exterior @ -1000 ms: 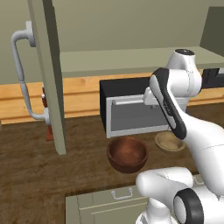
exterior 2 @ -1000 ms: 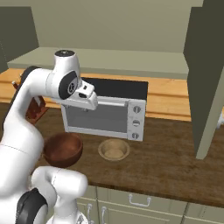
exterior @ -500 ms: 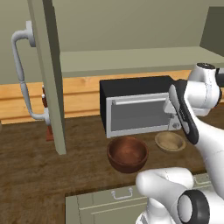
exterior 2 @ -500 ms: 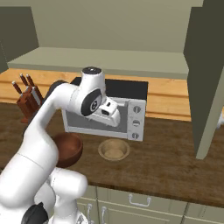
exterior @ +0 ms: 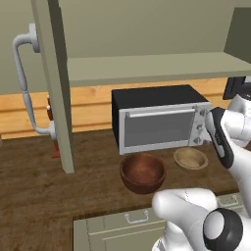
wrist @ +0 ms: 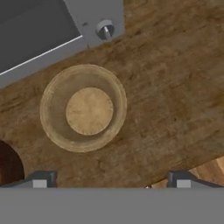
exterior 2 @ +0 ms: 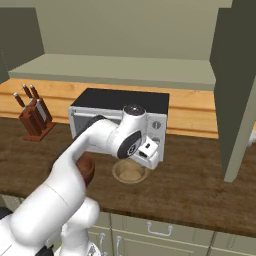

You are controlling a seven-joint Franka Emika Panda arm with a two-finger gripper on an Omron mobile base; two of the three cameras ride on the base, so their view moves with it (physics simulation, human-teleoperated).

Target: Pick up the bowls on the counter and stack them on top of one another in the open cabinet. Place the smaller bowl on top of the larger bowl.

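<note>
My tool [wrist: 110, 179] is spread wide, holding nothing | above small bowl [wrist: 83, 107] | big bowl [exterior: 143, 171] beside it on tabletop [wrist: 175, 87]

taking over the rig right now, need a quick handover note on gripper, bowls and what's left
Gripper: open, holding nothing, hovering above the smaller bowl, fingers not yet around it.
Smaller bowl: pale tan, on the counter in front of the toaster oven.
Larger bowl: dark reddish-brown, on the counter just beside the smaller one, not touching it.
Open cabinet: nothing on the part of its shelf in view.
Done: no bowl moved yet.
Left: put the larger bowl on the shelf, then set the smaller bowl in it.
</note>
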